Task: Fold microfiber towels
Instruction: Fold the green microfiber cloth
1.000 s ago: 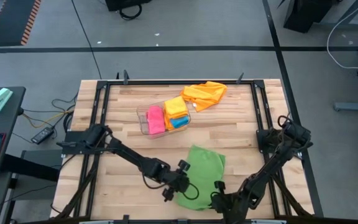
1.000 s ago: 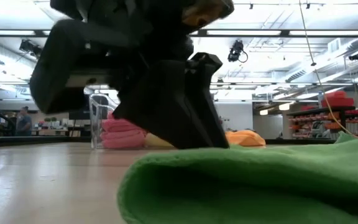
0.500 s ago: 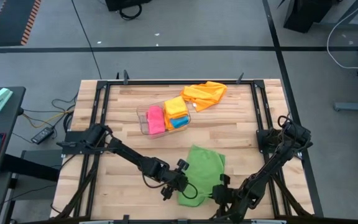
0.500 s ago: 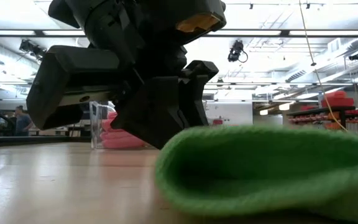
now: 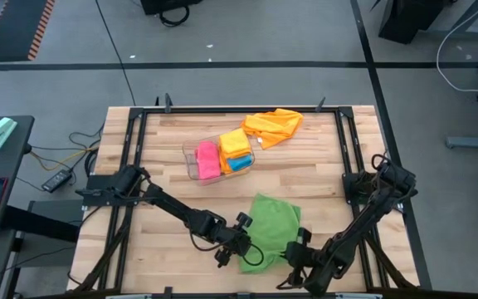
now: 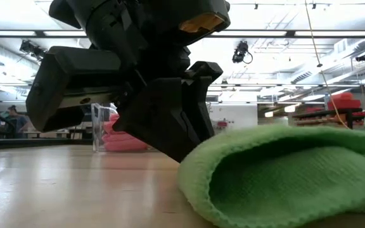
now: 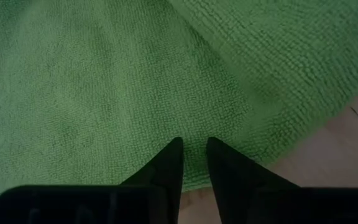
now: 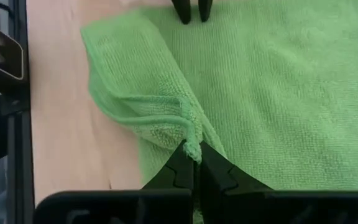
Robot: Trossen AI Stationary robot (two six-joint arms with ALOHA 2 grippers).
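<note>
A green microfiber towel [image 5: 270,226] lies on the wooden table near its front edge, its near part doubled over in a rounded fold [image 6: 277,177]. My left gripper [image 5: 243,246] stands at the towel's left near edge, fingers almost together on the cloth [image 7: 194,144]. My right gripper [image 5: 295,254] is shut on the towel's near edge [image 8: 192,149]. An orange towel [image 5: 274,124] lies crumpled at the far side. Pink, yellow and blue towels sit folded in a clear bin [image 5: 219,158]. My left gripper has its two fingertips [image 7: 176,149] on the green towel just inside its edge [image 7: 191,180], slanting down from the table's left, with cloth between them. The towel lies flat on the table around them. One layer or several, I cannot tell. My right gripper pinches a hemmed corner of the green towel [image 8: 191,142] between its two fingertips, slanting down from the near right. The corner is raised off the table and a flap [image 8: 135,93] is folded over beside it. The rest of the towel lies flat.
The clear bin stands at the table's middle far part, with the orange towel to its right. Black frame rails [image 5: 135,141] run along the table's sides. Bare wood [image 5: 305,174] lies between the bin and the green towel.
My right gripper has rolled and drawn the green towel's near edge a little toward the far side. The near part has curled up and over into a fold, and the towel reaches less far toward the front edge. The far part has stayed in place.
</note>
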